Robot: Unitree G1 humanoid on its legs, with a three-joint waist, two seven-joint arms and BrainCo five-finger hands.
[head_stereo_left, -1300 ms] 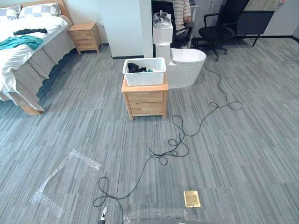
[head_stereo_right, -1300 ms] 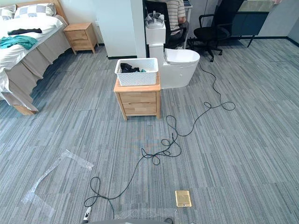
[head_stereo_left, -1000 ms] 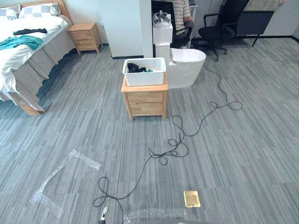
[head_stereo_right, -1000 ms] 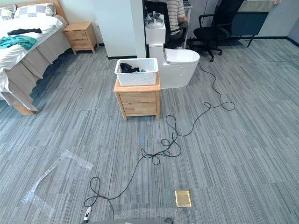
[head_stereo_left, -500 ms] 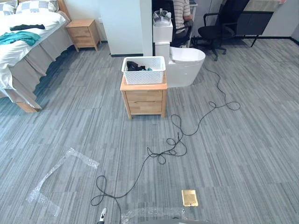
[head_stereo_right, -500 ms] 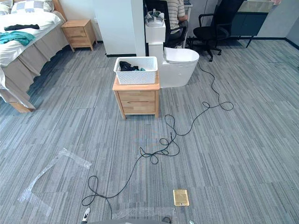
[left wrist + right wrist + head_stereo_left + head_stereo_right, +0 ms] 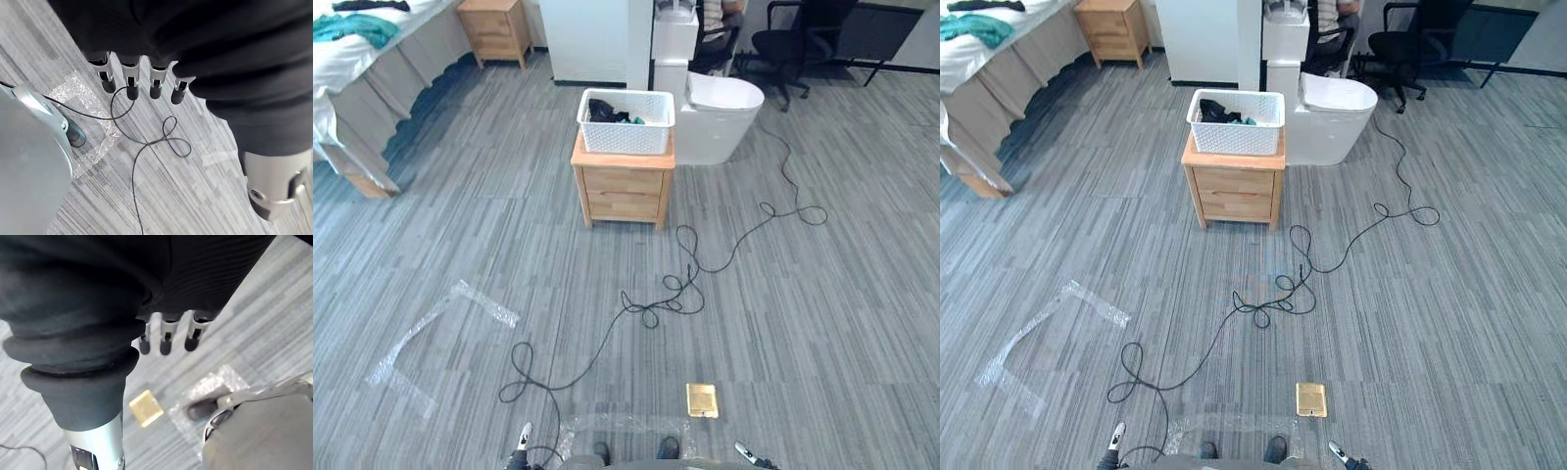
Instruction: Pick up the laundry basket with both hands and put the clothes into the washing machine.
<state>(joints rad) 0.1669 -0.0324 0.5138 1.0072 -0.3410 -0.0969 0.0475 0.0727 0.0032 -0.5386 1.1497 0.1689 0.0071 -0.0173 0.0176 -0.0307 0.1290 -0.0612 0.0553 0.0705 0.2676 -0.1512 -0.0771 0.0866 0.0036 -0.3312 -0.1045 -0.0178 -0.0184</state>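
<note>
The white laundry basket (image 7: 626, 122) sits on a wooden nightstand (image 7: 622, 186) well ahead of the robot, with dark clothes (image 7: 605, 112) heaped toward its left end and a white toilet (image 7: 724, 106) just beside it on the right. On the grey carpet (image 7: 822, 313) between robot and nightstand lie strips of clear film (image 7: 431, 338) and a brass floor plate (image 7: 702, 399). The left hand (image 7: 130, 81) and right hand (image 7: 166, 339) hang empty with fingers straight, the right wrist view looking onto the plate and the left onto film.
</note>
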